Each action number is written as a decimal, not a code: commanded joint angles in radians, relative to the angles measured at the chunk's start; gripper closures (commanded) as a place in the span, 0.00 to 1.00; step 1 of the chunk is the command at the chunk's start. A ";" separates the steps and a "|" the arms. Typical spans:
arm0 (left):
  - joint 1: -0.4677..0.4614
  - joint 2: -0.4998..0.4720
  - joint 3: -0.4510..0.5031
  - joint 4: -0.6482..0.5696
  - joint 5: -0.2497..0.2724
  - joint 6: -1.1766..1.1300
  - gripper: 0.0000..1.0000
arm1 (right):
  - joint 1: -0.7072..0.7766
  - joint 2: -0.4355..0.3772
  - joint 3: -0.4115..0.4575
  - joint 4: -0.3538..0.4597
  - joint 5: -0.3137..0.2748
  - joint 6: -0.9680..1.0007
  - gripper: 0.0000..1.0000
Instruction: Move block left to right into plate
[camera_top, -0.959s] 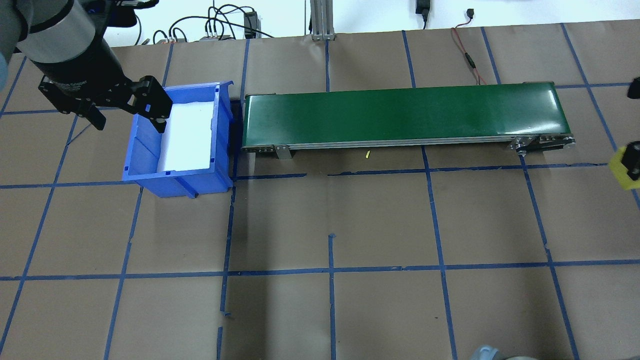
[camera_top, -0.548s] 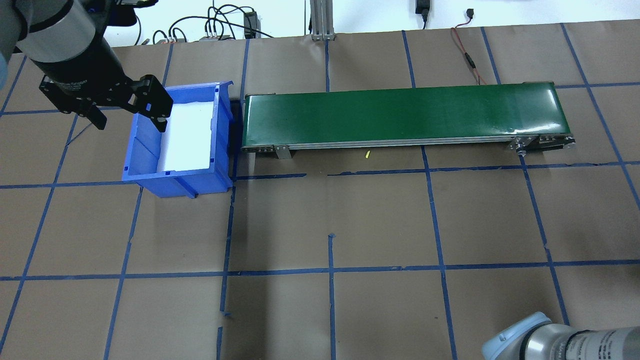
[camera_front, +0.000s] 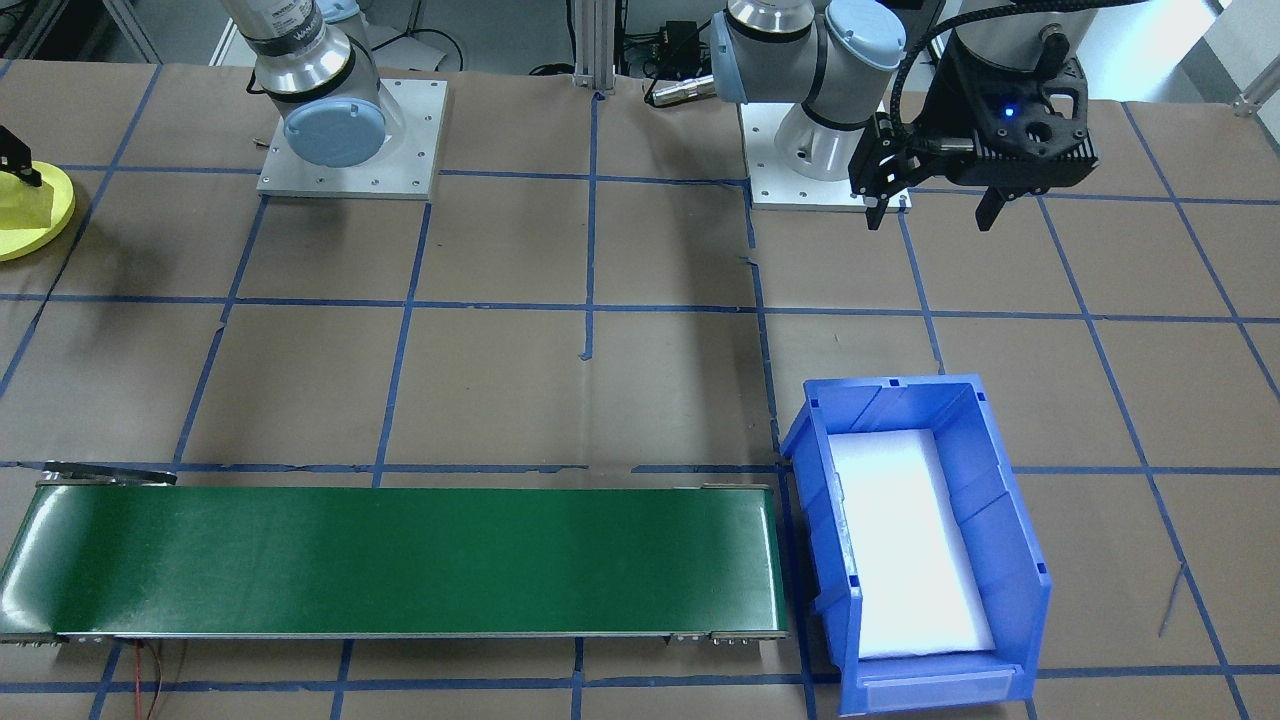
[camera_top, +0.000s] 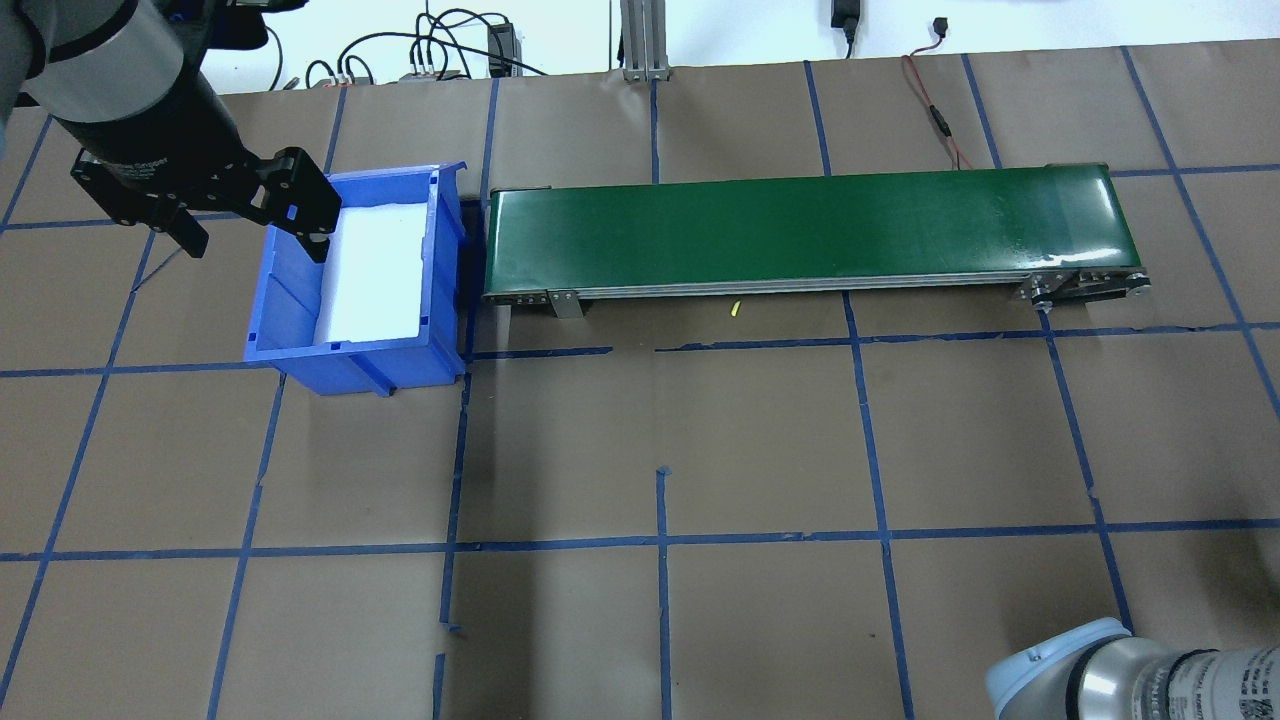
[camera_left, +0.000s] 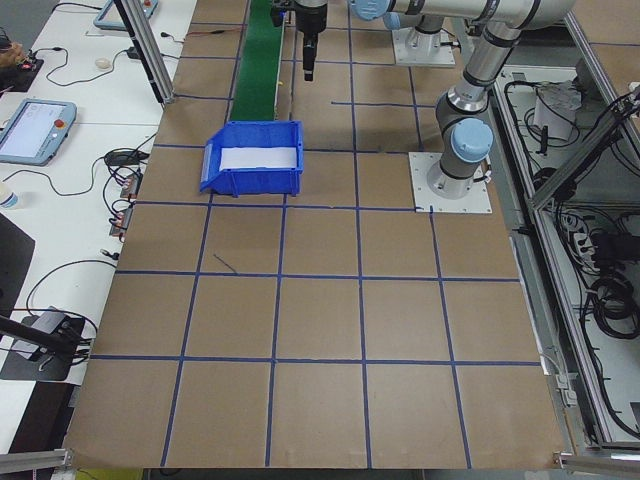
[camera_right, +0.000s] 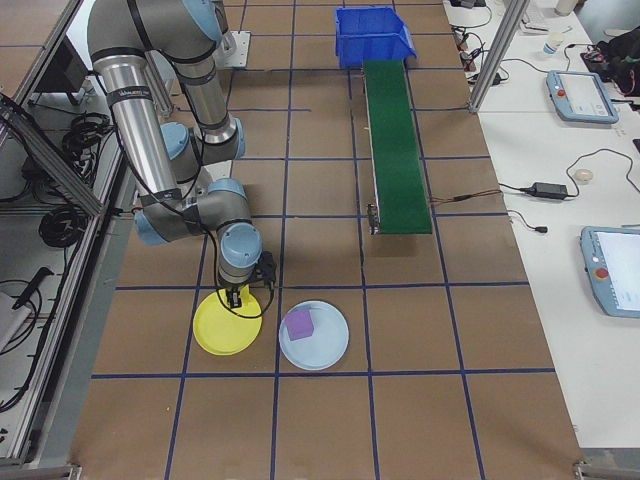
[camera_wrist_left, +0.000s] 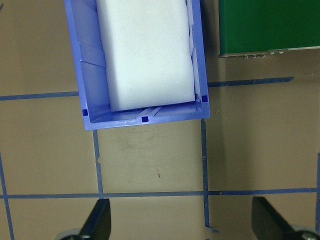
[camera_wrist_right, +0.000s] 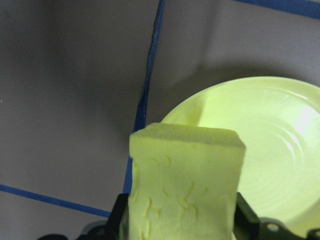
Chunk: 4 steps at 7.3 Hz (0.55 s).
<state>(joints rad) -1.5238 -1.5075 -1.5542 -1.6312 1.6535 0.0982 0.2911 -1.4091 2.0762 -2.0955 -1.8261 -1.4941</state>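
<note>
1. At the robot's right end of the tabletop (camera_right: 330, 420), the right claw (camera_wrist_right: 182, 227) holds the yellow foam block (camera_wrist_right: 185, 190) clamped between its two fingers, just above the yellow plate (camera_wrist_right: 260, 150).
2. From the right wrist camera the plate lies ahead of the block and to that view's right: the block hangs over the plate's near rim, partly above the blue tape line, not over the centre. That offset is what the coming move turns on, I judge; the claw needs a short shift toward the plate's middle before lowering and letting go.
3. The block looks roughly cubic, with no long axis that matters, so its orientation should not affect the drop.
4. The right arm is plainly the nearer one. The left claw (camera_front: 930, 205) hangs wide and empty at the far end, near the blue bin (camera_top: 290, 330) with its white foam liner (camera_wrist_left: 145, 55).
5. Beside the yellow plate sits a pale blue plate (camera_right: 314, 336) carrying a purple block (camera_right: 299, 324); releasing toward that side would be the risk.
6. The green conveyor (camera_top: 800, 230) carries nothing.
</note>
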 joint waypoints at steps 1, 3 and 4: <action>-0.003 -0.002 0.000 0.002 -0.006 -0.011 0.00 | -0.012 0.007 -0.036 0.000 -0.007 -0.015 0.00; 0.002 0.004 -0.003 0.001 0.002 -0.003 0.00 | 0.044 -0.013 -0.079 0.017 0.023 0.026 0.00; 0.002 0.004 0.000 -0.002 0.008 0.001 0.00 | 0.163 -0.013 -0.088 0.015 0.110 0.143 0.00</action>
<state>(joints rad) -1.5228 -1.5052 -1.5546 -1.6308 1.6541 0.0939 0.3462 -1.4175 2.0042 -2.0808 -1.7902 -1.4518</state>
